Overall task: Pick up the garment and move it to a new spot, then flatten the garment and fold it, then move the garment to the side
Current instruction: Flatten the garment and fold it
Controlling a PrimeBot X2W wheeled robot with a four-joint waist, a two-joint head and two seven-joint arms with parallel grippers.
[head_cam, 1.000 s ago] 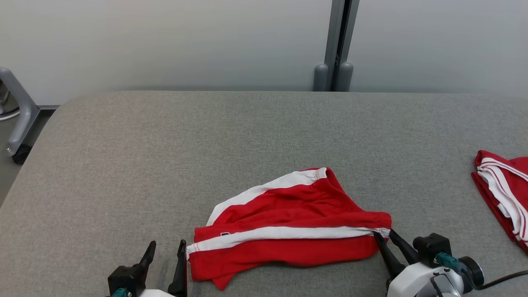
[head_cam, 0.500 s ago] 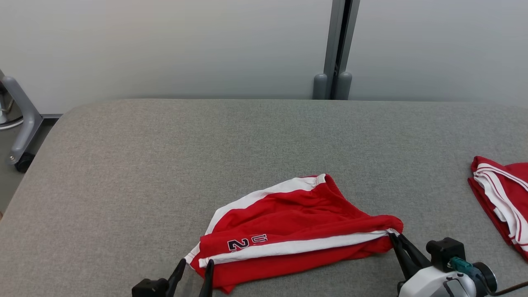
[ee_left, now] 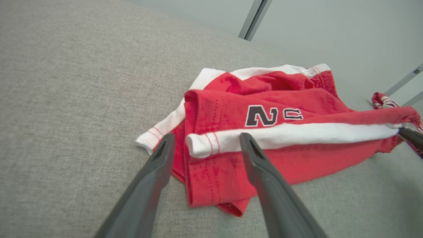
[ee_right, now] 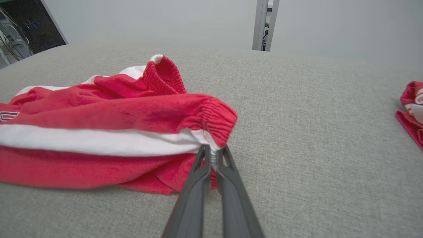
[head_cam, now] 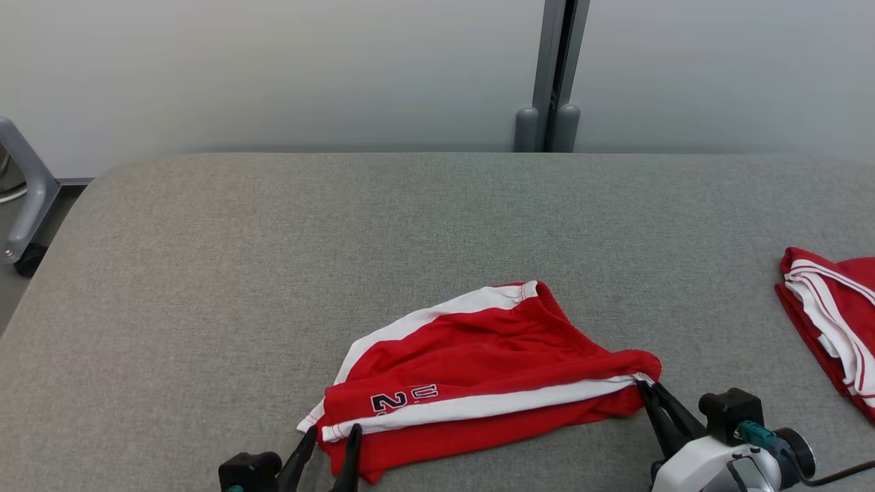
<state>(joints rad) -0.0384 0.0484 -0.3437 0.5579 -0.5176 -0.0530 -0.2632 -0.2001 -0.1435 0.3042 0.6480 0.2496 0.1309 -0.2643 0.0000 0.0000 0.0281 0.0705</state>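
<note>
Two red garments lie on the grey fabric worktop point(head_cam: 273, 239), and two hands are at the nearer one. The task's garment point(head_cam: 478, 355) is a pair of red shorts, loosely crumpled, near the front edge of the worktop and a little right of its middle. It shows two white stripes: one runs along the front fold from end to end, the other curves along the far edge up to the gathered waistband. Dark lettering with a white outline point(ee_left: 261, 115) sits just above the front stripe; a "2" can be read, the rest is partly tucked under the fold. The left hand point(head_cam: 333, 432) is at the garment's left end with its two fingers held moderately apart, gripping nothing. In the left wrist view the stitched end of the front stripe lies between the two fingertips, one tip at the cloth's outer edge and the other over the white stripe itself. The right hand point(head_cam: 647, 387) is at the opposite end, its two fingers pinched together on the elastic waistband just where the white stripe ends, so the stripe runs fairly straight between the two hands. The second garment point(head_cam: 830, 321), red with thin white stripes, lies bunched at the worktop's right edge, well apart from the first. Behind the worktop is a pale wall with one grey upright post point(head_cam: 555, 68) and two rounded grey stubs at its base; at the far left stands one grey frame on a dark caster point(head_cam: 27, 260).
</note>
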